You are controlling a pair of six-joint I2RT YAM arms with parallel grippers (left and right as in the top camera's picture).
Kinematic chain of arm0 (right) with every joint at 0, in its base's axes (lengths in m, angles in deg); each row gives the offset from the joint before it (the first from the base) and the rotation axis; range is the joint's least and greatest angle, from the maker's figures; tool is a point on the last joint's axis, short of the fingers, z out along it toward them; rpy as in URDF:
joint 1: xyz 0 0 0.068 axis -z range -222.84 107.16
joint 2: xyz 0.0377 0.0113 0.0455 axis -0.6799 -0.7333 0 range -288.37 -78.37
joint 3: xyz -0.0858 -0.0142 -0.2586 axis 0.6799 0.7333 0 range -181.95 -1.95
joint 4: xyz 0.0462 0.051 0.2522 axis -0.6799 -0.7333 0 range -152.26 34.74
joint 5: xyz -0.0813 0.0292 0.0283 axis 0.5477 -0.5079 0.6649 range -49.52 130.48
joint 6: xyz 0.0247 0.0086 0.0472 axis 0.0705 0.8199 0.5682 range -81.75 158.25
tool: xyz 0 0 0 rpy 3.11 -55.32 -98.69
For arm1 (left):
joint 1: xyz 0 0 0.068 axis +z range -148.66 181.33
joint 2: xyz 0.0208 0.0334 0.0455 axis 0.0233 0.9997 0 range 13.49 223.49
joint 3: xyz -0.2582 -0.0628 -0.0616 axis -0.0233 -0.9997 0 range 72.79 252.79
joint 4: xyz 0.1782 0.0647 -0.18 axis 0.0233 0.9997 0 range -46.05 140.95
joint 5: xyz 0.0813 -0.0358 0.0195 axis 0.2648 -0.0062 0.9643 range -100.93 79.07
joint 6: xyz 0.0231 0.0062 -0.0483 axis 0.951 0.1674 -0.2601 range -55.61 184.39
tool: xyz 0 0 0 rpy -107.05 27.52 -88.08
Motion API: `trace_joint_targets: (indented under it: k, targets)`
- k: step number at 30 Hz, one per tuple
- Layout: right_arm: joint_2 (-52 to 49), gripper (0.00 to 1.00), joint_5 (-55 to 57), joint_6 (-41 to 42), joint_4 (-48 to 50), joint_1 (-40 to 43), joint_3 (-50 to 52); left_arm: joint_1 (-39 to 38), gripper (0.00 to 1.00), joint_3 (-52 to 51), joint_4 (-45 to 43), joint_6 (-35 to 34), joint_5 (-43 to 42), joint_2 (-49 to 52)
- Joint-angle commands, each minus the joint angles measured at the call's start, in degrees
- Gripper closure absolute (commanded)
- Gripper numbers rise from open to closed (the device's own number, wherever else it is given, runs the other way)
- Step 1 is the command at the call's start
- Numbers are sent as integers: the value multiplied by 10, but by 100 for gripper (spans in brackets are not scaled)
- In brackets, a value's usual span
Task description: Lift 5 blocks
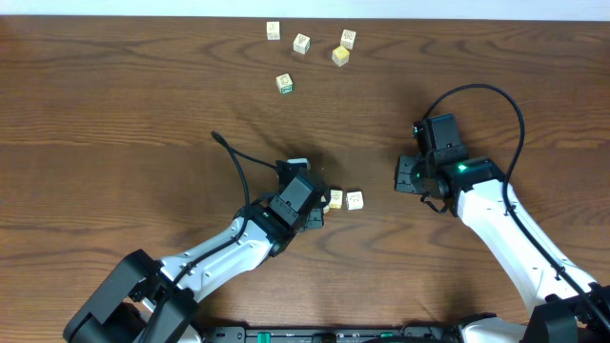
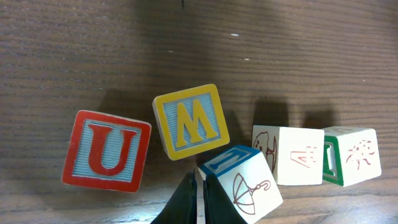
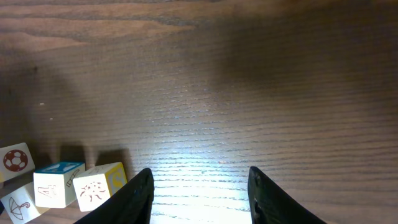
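Blocks lie in two groups on the desk (image 1: 114,114). One loose scatter of blocks (image 1: 301,43) sits near the far edge. A tighter cluster sits around the middle, a little toward the near edge, under the left arm.

The left wrist view shows five cubes in that cluster, all flat on the wood:
- a red U block (image 2: 107,151)
- a yellow M block (image 2: 189,121) just beside it, turned askew
- an umbrella block (image 2: 249,186) with a blue top
- an A block (image 2: 289,155)
- a green-edged block (image 2: 351,155), close beside the A block

The left end effector (image 2: 198,185) is clenched on nothing. Its closed tips sit low by the M block and the umbrella block. The right end effector (image 3: 200,179) hangs partly spread and empty over bare wood, toward the right edge, with the cluster off to its side.

No cube appears raised, so the lifting step looks not yet under way here. The left arm seems placed to pick its first cube. The next move probably calls for spreading the fingers and centring them over a single cube. The M and umbrella blocks sit very close together, so a finger may catch the neighbour.
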Motion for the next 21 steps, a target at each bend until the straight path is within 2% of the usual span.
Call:
trace_joint_targets:
  k: [1, 21]
  targets:
    - [0, 53, 12, 0, 0, -4, 1, -1, 92, -2, -2, -5, -10, 7]
    - [0, 53, 12, 0, 0, -4, 1, -1, 93, -2, -26, -3, -18, 7]
